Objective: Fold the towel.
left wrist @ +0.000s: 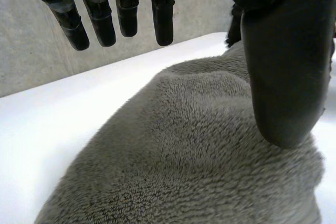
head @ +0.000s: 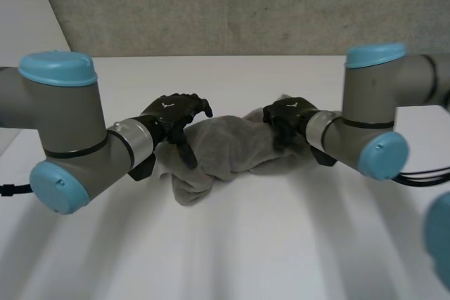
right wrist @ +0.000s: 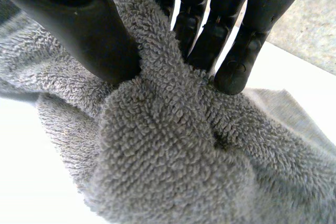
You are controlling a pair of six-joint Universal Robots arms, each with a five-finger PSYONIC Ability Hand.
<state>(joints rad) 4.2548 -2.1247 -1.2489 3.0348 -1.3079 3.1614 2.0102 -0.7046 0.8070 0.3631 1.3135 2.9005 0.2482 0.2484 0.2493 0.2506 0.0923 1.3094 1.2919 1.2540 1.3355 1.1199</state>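
A grey terry towel (head: 225, 147) lies crumpled on the white table (head: 232, 244) between both hands. My left hand (head: 172, 114) hovers over the towel's left end. In the left wrist view its fingers (left wrist: 163, 14) are straight and spread above the towel (left wrist: 184, 156), and the thumb (left wrist: 289, 77) comes down close to the pile. My right hand (head: 288, 119) is on the towel's right end. In the right wrist view its thumb (right wrist: 89, 30) and fingers (right wrist: 241, 51) pinch a raised ridge of the towel (right wrist: 168, 145) between them.
A grey textured wall (head: 232, 5) runs along the table's far edge. Bare white tabletop lies in front of the towel and to both sides. Both forearms reach in low over the table from left and right.
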